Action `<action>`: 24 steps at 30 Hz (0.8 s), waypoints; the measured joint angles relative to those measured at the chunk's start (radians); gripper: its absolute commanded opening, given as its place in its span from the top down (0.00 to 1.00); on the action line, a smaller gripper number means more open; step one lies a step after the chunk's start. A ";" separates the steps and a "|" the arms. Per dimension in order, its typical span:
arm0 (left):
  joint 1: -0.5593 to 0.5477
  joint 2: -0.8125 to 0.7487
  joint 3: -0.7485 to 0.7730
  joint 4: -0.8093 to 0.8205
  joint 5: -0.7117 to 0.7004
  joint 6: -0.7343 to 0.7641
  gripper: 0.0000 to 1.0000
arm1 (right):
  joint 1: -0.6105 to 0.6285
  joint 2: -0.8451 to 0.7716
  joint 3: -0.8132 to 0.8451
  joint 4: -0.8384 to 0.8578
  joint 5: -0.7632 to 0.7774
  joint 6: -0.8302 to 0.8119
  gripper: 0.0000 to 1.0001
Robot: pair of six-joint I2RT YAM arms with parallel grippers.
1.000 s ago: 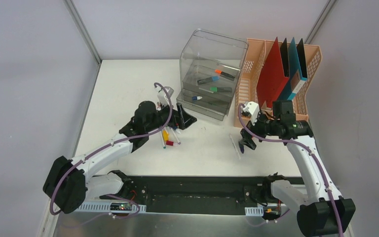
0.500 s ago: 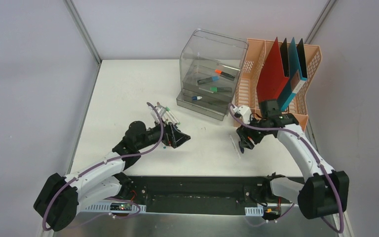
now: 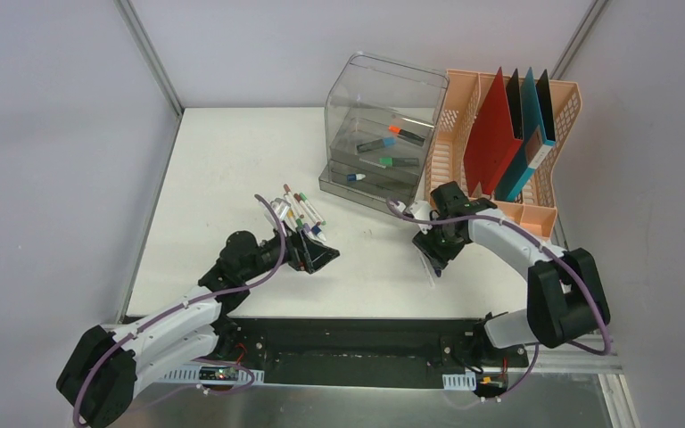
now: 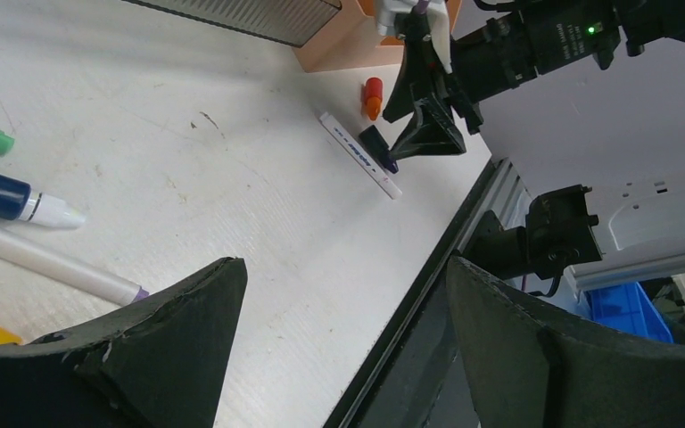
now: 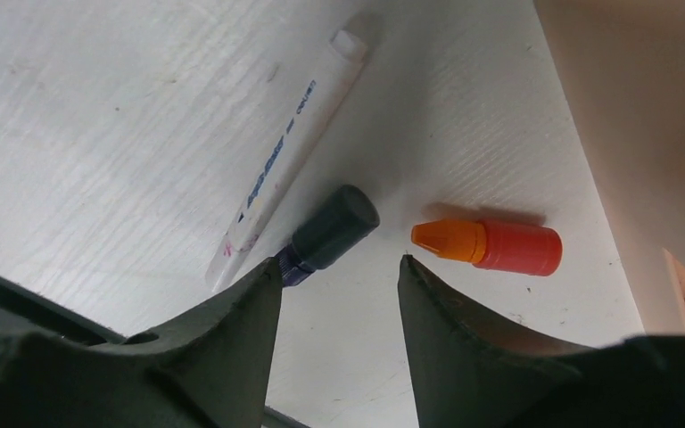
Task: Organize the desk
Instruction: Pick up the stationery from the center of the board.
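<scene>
- White tabletop (image 3: 214, 160) carries scattered markers (image 3: 299, 209).
- Left gripper (image 4: 343, 276) hovers wide open, empty.
- Right gripper (image 5: 339, 267), half open, hangs just over a dark cap (image 5: 330, 227), gripping nothing.

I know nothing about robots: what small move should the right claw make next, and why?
Probably nudge slightly toward the dark-capped marker, then close. The right gripper sits low over the desk, jaws apart, and the marker's purple end lies beside one jaw rather than centred; a white pen and an orange-and-red piece lie close by.
</scene>
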 measured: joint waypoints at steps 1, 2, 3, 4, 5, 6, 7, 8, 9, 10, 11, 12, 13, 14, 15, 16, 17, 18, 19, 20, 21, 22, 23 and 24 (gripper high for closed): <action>0.000 -0.003 -0.003 0.001 0.000 -0.005 0.16 | 0.002 0.011 0.000 0.004 0.009 0.007 0.48; 0.000 -0.006 -0.006 0.004 0.000 -0.010 0.16 | 0.003 0.021 0.000 0.009 0.019 0.016 0.49; 0.000 -0.008 -0.009 0.005 0.000 -0.013 0.16 | 0.005 0.030 0.000 0.013 0.027 0.023 0.50; 0.000 -0.009 -0.012 0.005 0.000 -0.017 0.16 | 0.005 0.037 0.000 0.016 0.033 0.031 0.50; 0.000 -0.010 -0.014 0.005 0.000 -0.020 0.16 | 0.005 0.044 0.000 0.021 0.039 0.040 0.52; 0.000 -0.011 -0.016 0.005 0.000 -0.024 0.16 | 0.007 0.053 0.000 0.026 0.045 0.048 0.53; 0.000 -0.011 -0.017 0.005 0.000 -0.027 0.16 | 0.008 0.061 0.000 0.029 0.048 0.052 0.54; 0.000 -0.011 -0.017 0.005 0.000 -0.030 0.16 | 0.010 0.071 0.001 0.032 0.053 0.056 0.55; 0.000 -0.012 -0.017 0.005 0.000 -0.031 0.16 | 0.012 0.081 0.001 0.034 0.056 0.061 0.56; 0.000 -0.014 -0.017 0.005 0.000 -0.033 0.16 | 0.014 0.094 0.002 0.035 0.058 0.064 0.57; 0.000 -0.016 -0.017 0.005 0.000 -0.034 0.16 | 0.018 0.106 0.002 0.035 0.061 0.068 0.58; 0.000 -0.018 -0.018 0.005 0.000 -0.035 0.16 | 0.021 0.117 0.002 0.036 0.064 0.071 0.60; 0.000 -0.020 -0.018 0.005 0.000 -0.037 0.16 | 0.024 0.123 0.004 0.034 0.068 0.072 0.61; 0.000 -0.023 -0.020 0.006 0.000 -0.038 0.16 | 0.026 0.125 0.007 0.032 0.072 0.074 0.63; 0.000 -0.026 -0.023 0.007 0.000 -0.039 0.16 | 0.029 0.126 0.008 0.035 0.075 0.074 0.66; 0.000 -0.029 -0.027 0.008 0.000 -0.039 0.16 | 0.031 0.128 0.009 0.034 0.075 0.075 0.68; 0.000 -0.032 -0.029 0.008 0.000 -0.040 0.16 | 0.034 0.131 0.012 0.032 0.076 0.074 0.72; 0.000 -0.033 -0.031 0.008 0.000 -0.042 0.15 | 0.036 0.134 0.014 0.030 0.078 0.075 0.77; 0.000 -0.034 -0.032 0.009 0.001 -0.043 0.15 | 0.038 0.136 0.016 0.029 0.079 0.074 0.81; 0.000 -0.035 -0.033 0.012 0.002 -0.045 0.15 | 0.040 0.138 0.018 0.026 0.082 0.074 0.85; 0.000 -0.035 -0.033 0.017 0.003 -0.047 0.15 | 0.042 0.140 0.021 0.023 0.084 0.074 0.89; 0.000 -0.034 -0.034 0.024 0.008 -0.049 0.15 | 0.044 0.141 0.023 0.020 0.087 0.074 0.91; 0.000 -0.034 -0.037 0.038 0.013 -0.052 0.15 | 0.044 0.142 0.025 0.016 0.088 0.074 0.94; 0.000 -0.032 -0.041 0.052 0.019 -0.054 0.15 | 0.045 0.142 0.026 0.013 0.088 0.074 0.96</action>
